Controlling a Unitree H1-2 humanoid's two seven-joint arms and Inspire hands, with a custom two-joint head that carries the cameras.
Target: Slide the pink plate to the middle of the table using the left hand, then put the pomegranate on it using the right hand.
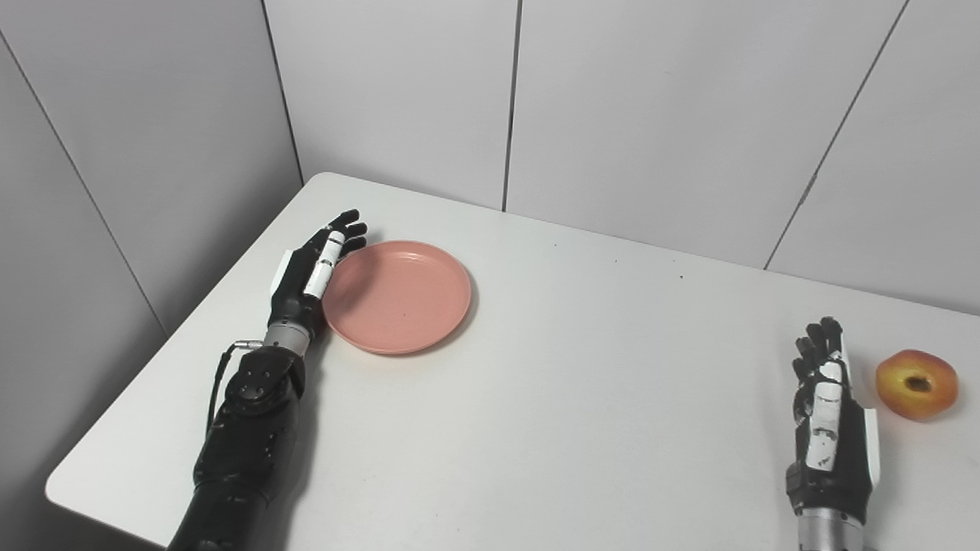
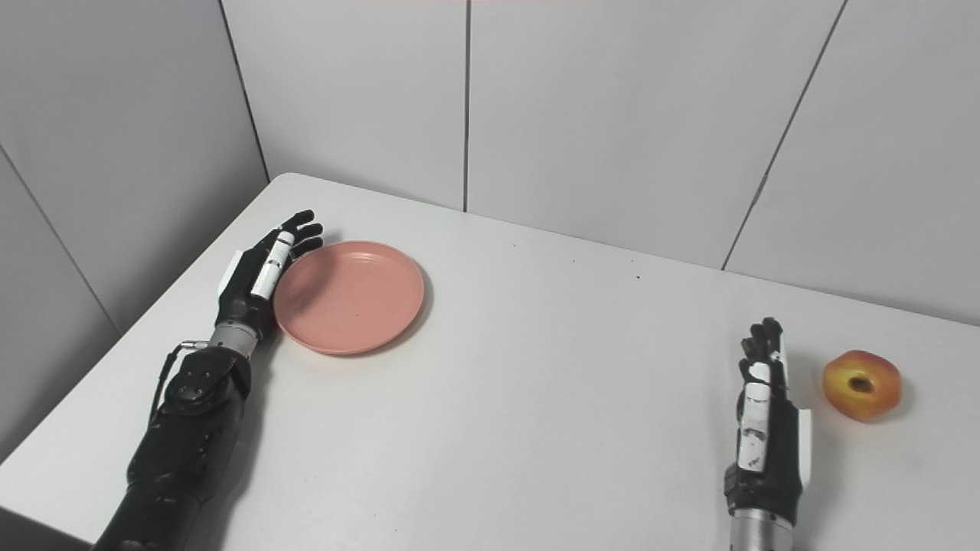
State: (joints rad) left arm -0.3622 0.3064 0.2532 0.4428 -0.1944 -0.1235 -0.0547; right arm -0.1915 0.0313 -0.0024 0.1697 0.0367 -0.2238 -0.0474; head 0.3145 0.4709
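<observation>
Left eye view shows us the round, shallow pink plastic plate (image 1: 396, 296) lying on the left part of the white table (image 1: 582, 383), well away from its middle. Our left hand (image 1: 312, 269) stands edge-on against the plate's left rim, fingers straight and close together, gripping nothing; we cannot tell whether the palm actually presses the rim. The red-and-yellow round pomegranate (image 1: 916, 384) sits near the table's right side, dark crown facing up. Our right hand (image 1: 829, 417) stands just left of it, apart from it, fingers extended upward and empty. Its forearm is cut off by the bottom edge.
</observation>
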